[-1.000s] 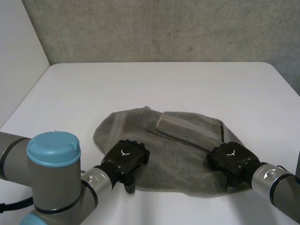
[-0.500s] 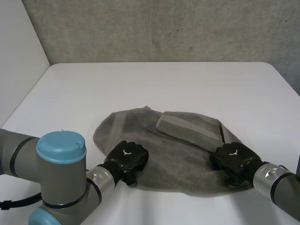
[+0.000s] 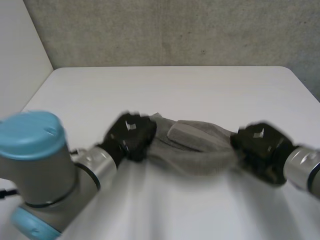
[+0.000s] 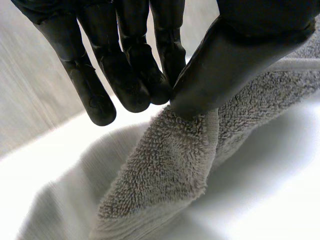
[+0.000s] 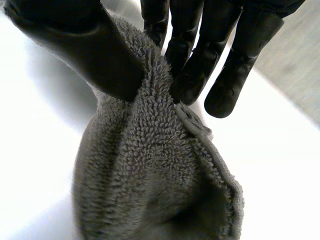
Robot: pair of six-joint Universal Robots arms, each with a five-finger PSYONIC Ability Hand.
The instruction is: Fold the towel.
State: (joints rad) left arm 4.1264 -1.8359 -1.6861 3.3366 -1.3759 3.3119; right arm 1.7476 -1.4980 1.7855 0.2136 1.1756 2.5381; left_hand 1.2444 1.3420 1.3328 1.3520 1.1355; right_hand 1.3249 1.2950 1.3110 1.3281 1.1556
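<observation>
Where left hand (image 3: 131, 134), right hand (image 3: 260, 145) pinch, towel (image 3: 197, 149) hangs.

Towel (image 3: 195, 147) over the table (image 3: 170, 90), centre frame
Left hand (image 3: 131, 135) at its left end, right hand (image 3: 260, 145) at its right end; wall (image 3: 175, 30) across the frame's top.

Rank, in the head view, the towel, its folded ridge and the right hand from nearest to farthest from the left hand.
1. towel: pinched in the left hand.
2. folded ridge: mid-towel, between the hands.
3. right hand: pinching the towel's far end.
</observation>
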